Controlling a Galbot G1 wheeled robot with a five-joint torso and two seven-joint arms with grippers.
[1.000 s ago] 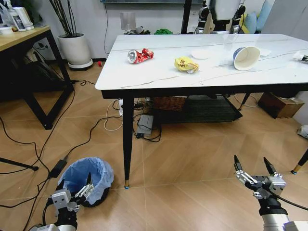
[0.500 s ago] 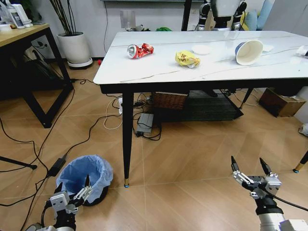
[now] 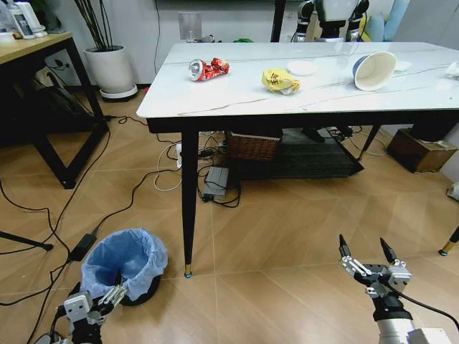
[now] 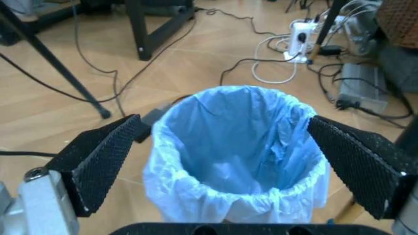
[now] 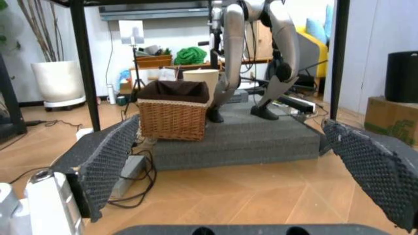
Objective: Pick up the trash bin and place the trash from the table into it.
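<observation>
The trash bin, dark with a crinkly light-blue bag, stands on the floor by the table's front-left leg. My left gripper hovers open just in front of it. In the left wrist view the bin sits between the spread fingers, untouched. On the white marble table lie a crushed red can, a yellow wrapper, a white lid, a tipped paper cup and white paper. My right gripper hangs open over bare floor.
Cables and a power brick trail over the floor left of and under the table. A wooden desk and a white plant pot stand at the left. Under the table sit a wicker basket and a grey foam block.
The whole head picture has shifted, so the camera moved; the table now sits higher and closer. Both grippers show slightly lower in the picture and stay open.
</observation>
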